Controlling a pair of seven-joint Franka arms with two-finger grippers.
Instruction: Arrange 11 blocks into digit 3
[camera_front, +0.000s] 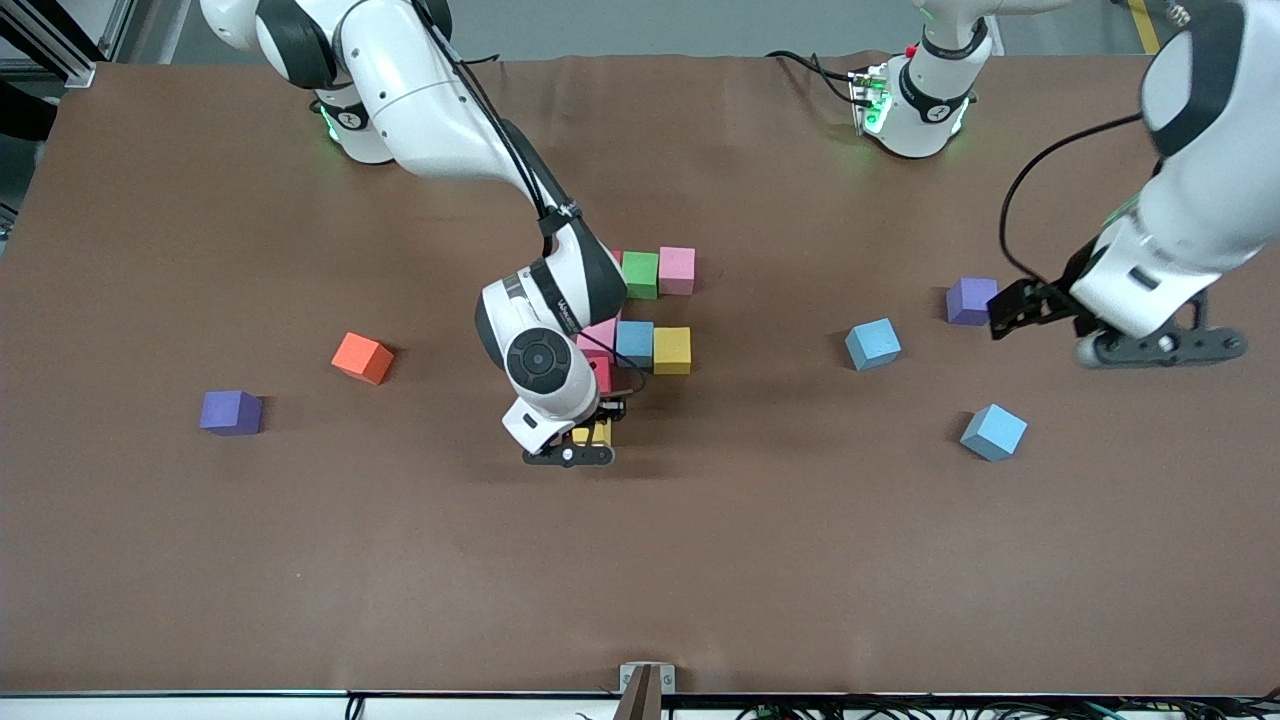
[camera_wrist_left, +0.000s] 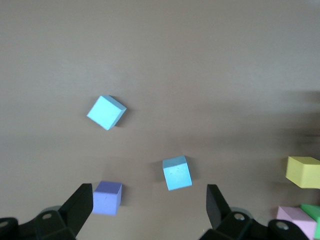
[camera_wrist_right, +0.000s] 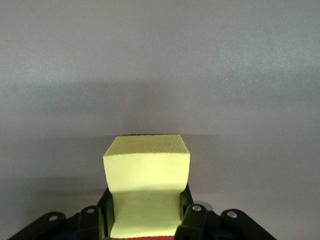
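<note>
— Two grippers showing: right gripper (camera_front: 585, 437) pinching a yellow cube (camera_wrist_right: 146, 180) tight enough to dent the foam, just nearer the camera than the red cube (camera_front: 600, 372) of the digit 3 (camera_front: 648, 315). Probably starting the near row.

— Pose? Left side?

— Reaching down steeply from its base, wrist turned toward the camera. Left gripper (camera_wrist_left: 150, 210) moving, fingers spread wide, high over the table by two light blue cubes (camera_front: 873, 344) and a purple cube (camera_front: 971, 301).

You have open table (camera_front: 640, 560) near the camera. The right gripper (camera_front: 590, 438), clamping a yellow cube (camera_front: 592, 433), crowds the cluster (camera_front: 655, 310). Two blue cubes (camera_front: 873, 343) (camera_front: 994, 432) and a purple cube (camera_front: 971, 300) lie below the left gripper (camera_front: 1040, 308).
</note>
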